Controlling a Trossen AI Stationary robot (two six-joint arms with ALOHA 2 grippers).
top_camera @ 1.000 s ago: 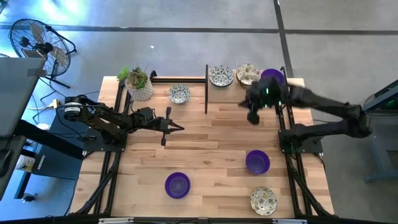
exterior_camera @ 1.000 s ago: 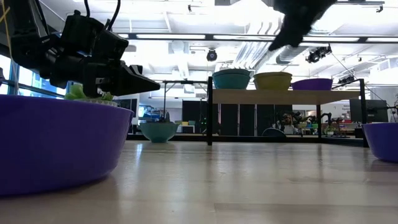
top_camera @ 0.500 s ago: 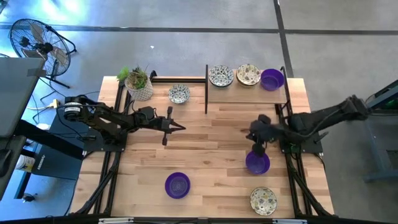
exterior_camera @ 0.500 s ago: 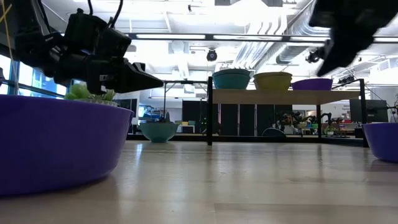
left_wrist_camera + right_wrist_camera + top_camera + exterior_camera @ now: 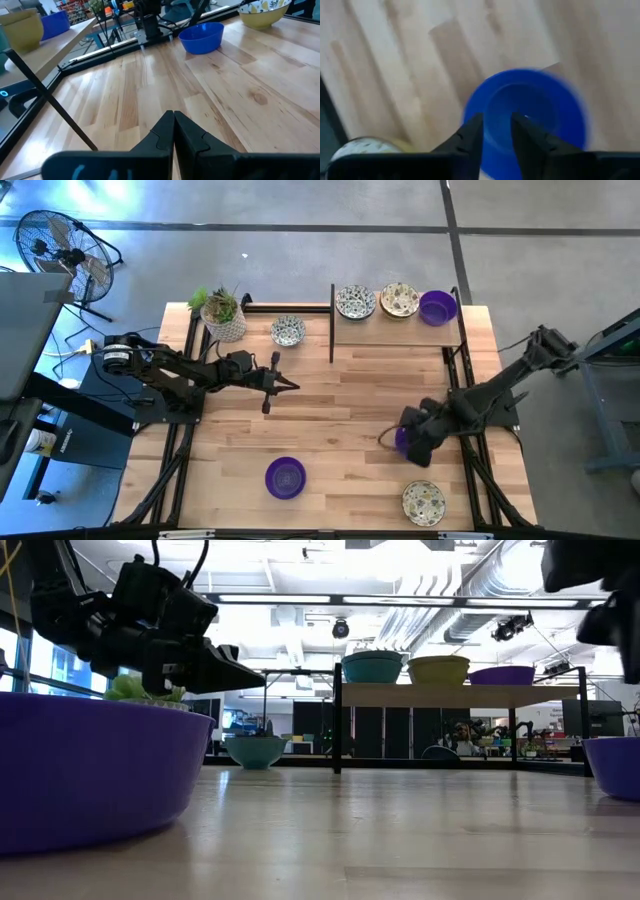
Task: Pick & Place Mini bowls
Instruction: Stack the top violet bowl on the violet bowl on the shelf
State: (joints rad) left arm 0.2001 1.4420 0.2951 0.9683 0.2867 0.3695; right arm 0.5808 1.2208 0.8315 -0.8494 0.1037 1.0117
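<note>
- The right hand hangs low over a purple bowl on the right side of the counter; its fingers are parted a little, one over the bowl's rim and one over its inside in the right wrist view, and they hold nothing.
- That bowl sits upright on the wood; whether the fingers touch it I cannot tell.
- The left hand waits above the left middle of the counter, its fingers pressed together and empty.
- A second purple bowl stands at the front, left of centre, well apart from both hands.
- A patterned bowl stands at the front right, near the right hand's bowl.
- On the raised shelf at the back right, three bowls stand in a row: a patterned one, another patterned one, and a purple one at the right end.
- Another patterned bowl rests on the counter at the back, between the shelf and a potted plant.
- A fan stands on the floor beyond the counter's left back corner.
</note>
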